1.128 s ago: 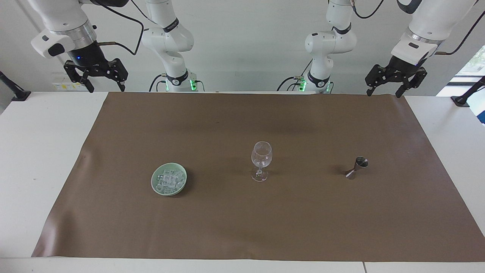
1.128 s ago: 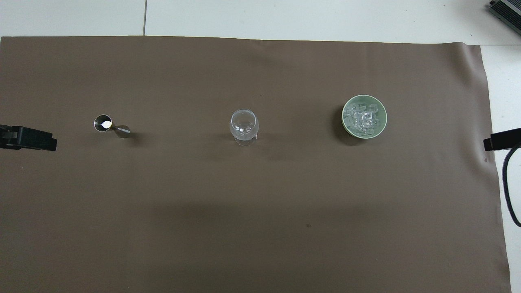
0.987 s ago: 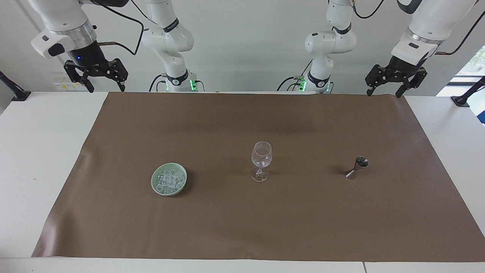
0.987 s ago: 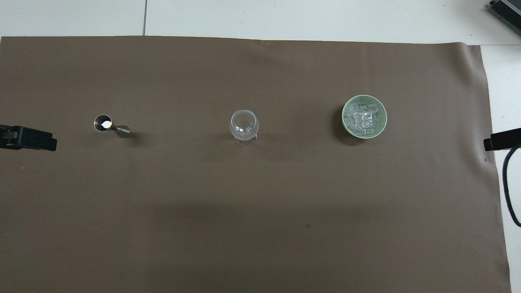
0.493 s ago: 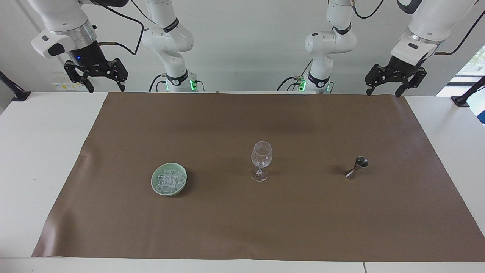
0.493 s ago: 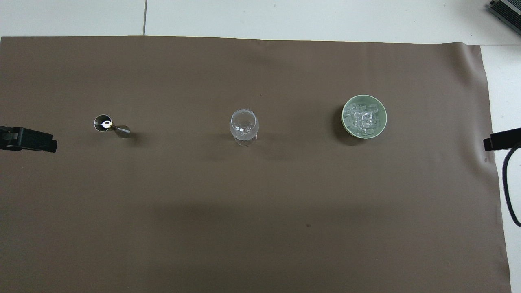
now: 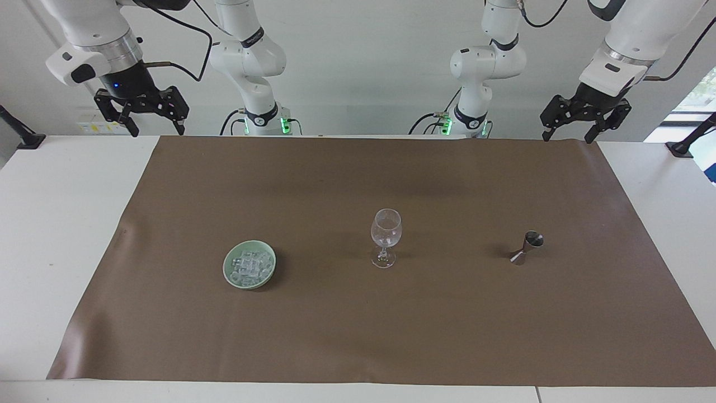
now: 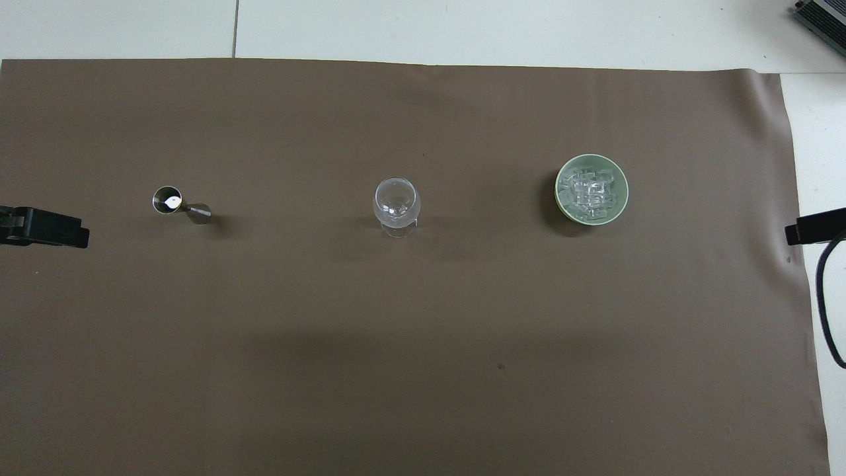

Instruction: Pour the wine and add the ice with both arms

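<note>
Hanging raised at the left and right ends of the brown mat (image 7: 358,313), both grippers are holding nothing. Left gripper (image 7: 569,135) is sitting above the middle of the mat's side at the left arm's end, fingers spread wide. Right gripper (image 7: 157,130) is sitting by the middle of the side at the right arm's end, fingers also spread wide. In the overhead view only their dark tips are poking in at the frame sides.

Three items are standing in a row across the middle of the mat, well apart from each other and from both grippers. The ice (image 7: 250,265) is lying heaped in a pale green dish (image 7: 230,276) toward the right arm's end. A stemmed glass (image 7: 385,236) is standing upright at the centre; can't tell whether anything is in the bowl. A small metal jigger (image 7: 526,248) is standing toward the left arm's end, leaning slightly in the facing view, open cup facing up with a bright glint inside in the overhead view.
</note>
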`<state>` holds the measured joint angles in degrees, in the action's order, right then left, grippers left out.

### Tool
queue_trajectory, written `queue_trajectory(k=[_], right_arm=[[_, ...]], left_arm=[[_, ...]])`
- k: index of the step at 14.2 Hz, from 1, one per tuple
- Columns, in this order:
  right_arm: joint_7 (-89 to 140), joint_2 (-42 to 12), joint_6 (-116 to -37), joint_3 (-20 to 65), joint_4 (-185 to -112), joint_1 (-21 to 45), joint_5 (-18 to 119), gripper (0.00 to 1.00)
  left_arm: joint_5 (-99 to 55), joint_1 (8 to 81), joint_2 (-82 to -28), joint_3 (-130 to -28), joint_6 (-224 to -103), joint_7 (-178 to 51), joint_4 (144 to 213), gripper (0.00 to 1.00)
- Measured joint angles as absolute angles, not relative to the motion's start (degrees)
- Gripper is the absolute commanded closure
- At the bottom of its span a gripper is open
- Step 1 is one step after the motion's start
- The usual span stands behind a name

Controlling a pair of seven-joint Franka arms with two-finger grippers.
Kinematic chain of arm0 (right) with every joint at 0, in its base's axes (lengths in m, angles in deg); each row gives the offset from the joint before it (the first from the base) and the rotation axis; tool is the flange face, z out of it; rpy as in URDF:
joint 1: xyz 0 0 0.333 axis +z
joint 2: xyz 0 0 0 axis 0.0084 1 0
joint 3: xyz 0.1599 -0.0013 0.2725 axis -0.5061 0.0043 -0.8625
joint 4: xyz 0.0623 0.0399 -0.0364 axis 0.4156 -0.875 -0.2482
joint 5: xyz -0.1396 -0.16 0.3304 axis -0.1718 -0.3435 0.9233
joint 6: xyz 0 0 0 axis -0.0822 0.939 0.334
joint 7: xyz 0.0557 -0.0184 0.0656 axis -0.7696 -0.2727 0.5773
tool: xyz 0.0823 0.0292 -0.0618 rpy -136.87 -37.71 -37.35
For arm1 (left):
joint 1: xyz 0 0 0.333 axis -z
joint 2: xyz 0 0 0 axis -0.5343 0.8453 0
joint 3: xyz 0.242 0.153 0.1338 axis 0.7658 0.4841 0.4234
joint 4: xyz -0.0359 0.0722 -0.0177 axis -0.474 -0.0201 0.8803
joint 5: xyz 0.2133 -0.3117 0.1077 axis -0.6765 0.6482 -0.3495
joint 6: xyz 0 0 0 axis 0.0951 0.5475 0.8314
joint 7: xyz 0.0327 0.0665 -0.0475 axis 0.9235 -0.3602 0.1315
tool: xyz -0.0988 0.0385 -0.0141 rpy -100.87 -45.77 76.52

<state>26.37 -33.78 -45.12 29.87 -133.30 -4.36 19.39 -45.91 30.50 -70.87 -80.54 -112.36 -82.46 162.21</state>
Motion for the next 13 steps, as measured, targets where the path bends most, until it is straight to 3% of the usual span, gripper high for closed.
queue_trajectory(k=[13], right_arm=[[26.37,-33.78,-45.12,29.87,-133.30,-4.36,19.39,0.00]], left_arm=[[-40.05,30.33,-67.83,-72.94,-112.25,-63.48,165.26,0.00]])
